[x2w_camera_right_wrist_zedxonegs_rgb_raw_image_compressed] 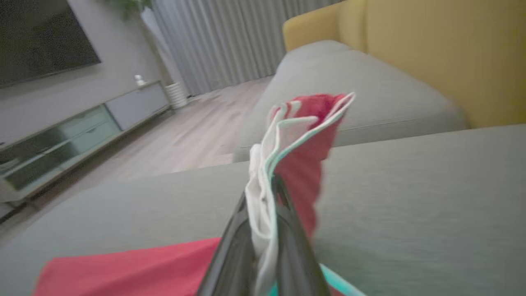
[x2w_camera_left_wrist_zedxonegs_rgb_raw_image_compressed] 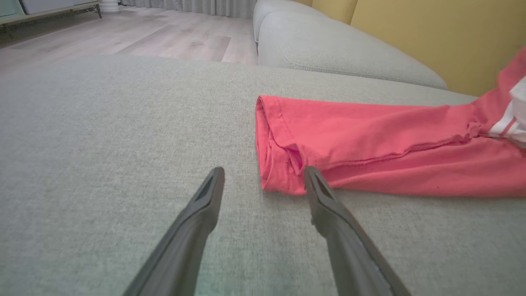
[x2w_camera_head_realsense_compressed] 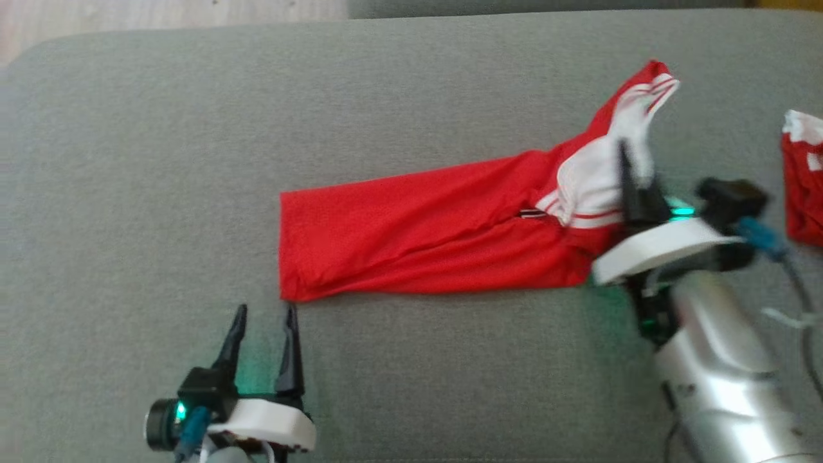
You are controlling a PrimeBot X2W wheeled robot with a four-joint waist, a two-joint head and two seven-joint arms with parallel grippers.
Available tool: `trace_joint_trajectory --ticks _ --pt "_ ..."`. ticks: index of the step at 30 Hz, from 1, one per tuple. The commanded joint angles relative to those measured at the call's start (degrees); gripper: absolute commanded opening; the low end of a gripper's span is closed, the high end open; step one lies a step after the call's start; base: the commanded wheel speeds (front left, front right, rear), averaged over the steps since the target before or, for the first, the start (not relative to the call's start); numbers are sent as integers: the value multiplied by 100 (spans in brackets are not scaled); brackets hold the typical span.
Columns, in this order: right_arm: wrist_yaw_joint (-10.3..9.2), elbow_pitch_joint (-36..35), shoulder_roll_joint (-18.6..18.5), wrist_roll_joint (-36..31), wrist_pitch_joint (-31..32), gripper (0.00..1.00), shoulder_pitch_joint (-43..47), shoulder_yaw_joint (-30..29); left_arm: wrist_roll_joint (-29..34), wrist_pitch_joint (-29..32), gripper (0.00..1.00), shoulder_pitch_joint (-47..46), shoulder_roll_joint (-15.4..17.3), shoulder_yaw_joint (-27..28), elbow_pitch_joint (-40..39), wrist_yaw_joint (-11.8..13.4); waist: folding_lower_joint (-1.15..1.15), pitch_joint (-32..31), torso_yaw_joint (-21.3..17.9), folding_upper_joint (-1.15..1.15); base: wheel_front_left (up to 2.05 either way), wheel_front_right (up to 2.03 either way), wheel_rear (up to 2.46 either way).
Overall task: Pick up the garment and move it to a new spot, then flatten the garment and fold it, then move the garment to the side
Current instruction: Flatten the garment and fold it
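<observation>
Grey upholstered seat (x2w_camera_head_realsense_compressed: pixel 411 96)
A red garment (x2w_camera_head_realsense_compressed: pixel 418 238) lies across the middle; a second red cloth (x2w_camera_head_realsense_compressed: pixel 804 206) at three o'clock.

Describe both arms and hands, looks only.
Left hand: two long dark tapered fingers, curved white mount, black camera pod with a green glow, blue cable. Right hand: same build, on a silver-grey forearm; green light, blue connector cable, thin dark cable.
</observation>
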Motion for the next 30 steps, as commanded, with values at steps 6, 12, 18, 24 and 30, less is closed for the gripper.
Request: trace_joint_trajectory --ticks 6,12,18,24,30 --pt "19 -565 324 792 152 0 83 1353 -57 -37 100 -64 16 -191 -61 -49 0 -98 705 0 0 0 0" --pt "19 -434 399 1157 250 0 -47 1967 -50 -37 100 -13 16 -403 -73 -61 0 -104 1493 0 0 0 0" --pt "19 -18 427 1349 188 0 -213 2109 -72 -37 100 -12 16 -527 -113 -52 0 -75 1942 0 0 0 0" --pt "19 -204 432 2259 70 100 -341 2768 -121 -37 100 -85 16 -561 -173 11 0 -52 1893 0 0 0 0" --pt "19 -106 432 2376 -29 100 -470 2861 -77 -37 100 -186 16 -462 -222 28 0 -126 1367 0 0 0 0"
